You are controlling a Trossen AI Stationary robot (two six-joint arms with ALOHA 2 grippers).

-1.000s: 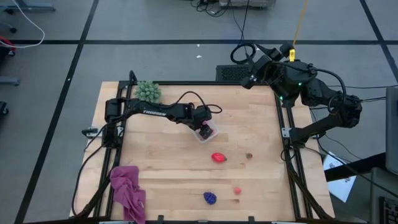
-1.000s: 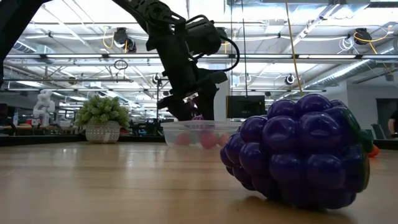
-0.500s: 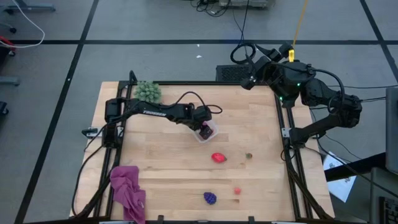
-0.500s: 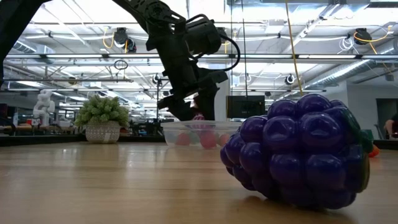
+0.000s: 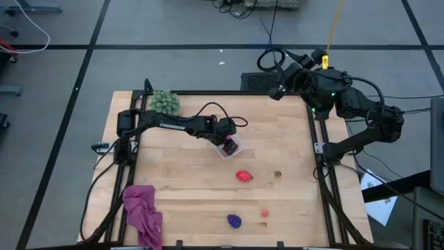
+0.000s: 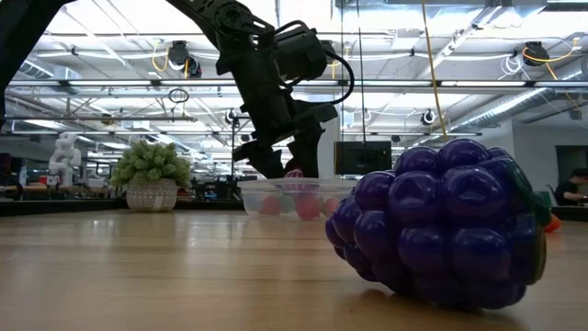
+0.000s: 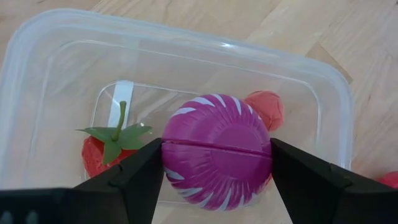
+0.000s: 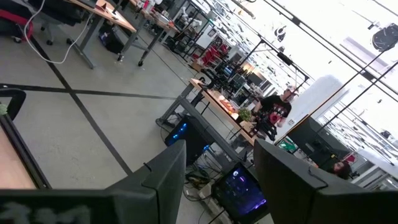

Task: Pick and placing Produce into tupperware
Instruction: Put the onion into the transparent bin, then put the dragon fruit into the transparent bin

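The tupperware (image 5: pixel 236 146) stands mid-table, a clear box with a red strawberry (image 7: pixel 99 152) and a small red piece (image 7: pixel 264 109) lying inside. My left gripper (image 7: pixel 216 171) hangs just over it, shut on a magenta toy vegetable with white stripes (image 7: pixel 216 155). More produce lies on the wood nearer the front edge: a red piece (image 5: pixel 243 176), a tiny brownish one (image 5: pixel 277 174), a small red one (image 5: pixel 264 213) and purple grapes (image 5: pixel 234 221). My right gripper (image 8: pixel 214 180) is raised beyond the table's far right corner, open, pointing into the room. My left gripper pinches the magenta vegetable at its widest part, one finger (image 7: pixel 140 180) on each of two opposite sides (image 7: pixel 171 158). The fingers slant down from the table's left. The vegetable is lifted clear, hanging at about rim height over the tupperware's inside (image 6: pixel 294 173).
A spiky green plant in a pot (image 5: pixel 165 102) stands at the far left corner. A magenta cloth (image 5: pixel 142 212) lies crumpled at the near left. The right arm (image 5: pixel 347 104) is folded back beyond the right edge. Bare wood lies between the tupperware and the loose pieces.
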